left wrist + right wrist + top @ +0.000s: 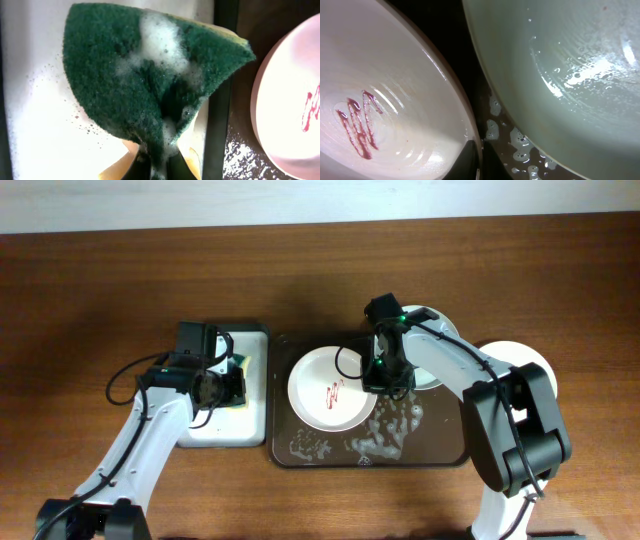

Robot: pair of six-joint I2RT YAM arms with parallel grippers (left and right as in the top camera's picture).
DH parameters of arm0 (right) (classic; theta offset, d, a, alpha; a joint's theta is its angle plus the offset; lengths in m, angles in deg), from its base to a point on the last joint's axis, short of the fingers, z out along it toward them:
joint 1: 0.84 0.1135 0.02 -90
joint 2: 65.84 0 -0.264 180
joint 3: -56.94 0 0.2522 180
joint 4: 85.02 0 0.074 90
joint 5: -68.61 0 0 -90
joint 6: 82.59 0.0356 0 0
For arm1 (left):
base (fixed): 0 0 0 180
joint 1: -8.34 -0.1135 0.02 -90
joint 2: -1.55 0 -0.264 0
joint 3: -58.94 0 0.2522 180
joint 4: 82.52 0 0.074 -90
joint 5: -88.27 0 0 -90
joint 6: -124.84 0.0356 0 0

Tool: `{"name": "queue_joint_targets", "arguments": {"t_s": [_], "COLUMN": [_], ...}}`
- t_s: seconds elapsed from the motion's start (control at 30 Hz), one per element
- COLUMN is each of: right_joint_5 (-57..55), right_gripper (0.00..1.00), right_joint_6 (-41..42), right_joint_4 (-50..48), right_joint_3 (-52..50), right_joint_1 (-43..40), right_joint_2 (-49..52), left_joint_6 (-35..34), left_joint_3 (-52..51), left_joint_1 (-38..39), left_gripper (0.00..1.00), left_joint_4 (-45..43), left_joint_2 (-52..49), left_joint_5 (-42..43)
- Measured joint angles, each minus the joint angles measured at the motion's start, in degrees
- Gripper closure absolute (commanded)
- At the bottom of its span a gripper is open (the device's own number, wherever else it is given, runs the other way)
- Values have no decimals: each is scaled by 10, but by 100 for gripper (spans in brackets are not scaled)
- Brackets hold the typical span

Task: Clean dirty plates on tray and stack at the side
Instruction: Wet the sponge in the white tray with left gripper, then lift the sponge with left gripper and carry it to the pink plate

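A white plate (pixel 322 392) with a red smear lies at the left of the dark brown tray (pixel 420 452). My right gripper (pixel 385 378) is shut on its right rim. In the right wrist view the jaws (pixel 477 162) pinch the rim of that plate (pixel 395 115). The pale grey-green plate (pixel 560 75) lies just to its right, wet, and it shows beneath the right arm in the overhead view (pixel 428 370). Another white plate (pixel 522 360) sits off the tray at the right. My left gripper (pixel 160 167) is shut on a foamy green sponge (pixel 140 75).
The sponge hangs over the small white-lined sponge tray (pixel 215 430), left of the big tray; its white floor shows in the left wrist view (pixel 35 125). Foam flecks (pixel 385 435) cover the big tray's front. The smeared plate's edge (pixel 285 115) shows at the right of the left wrist view.
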Motion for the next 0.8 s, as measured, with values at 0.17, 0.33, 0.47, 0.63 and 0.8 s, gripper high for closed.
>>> {"name": "queue_joint_targets", "arguments": {"t_s": [0.17,0.33,0.47,0.63,0.8], "right_joint_5": [0,0,0,0,0], "right_gripper": [95,95,95,95,95], "right_joint_6": [0,-1,-1,-1,-1], "right_joint_4": [0,3,3,3,4], "right_joint_3": [0,0,0,0,0], "right_joint_1": [0,0,0,0,0], "right_joint_2": [0,0,0,0,0], "left_joint_6": [0,0,0,0,12], "left_joint_3": [0,0,0,0,0], "left_joint_1": [0,0,0,-16,-58], "left_gripper": [100,100,100,100,100], "left_joint_4": [0,0,0,-8,-40], "left_joint_2": [0,0,0,12,55], "left_joint_5": [2,9,13,39,99]}}
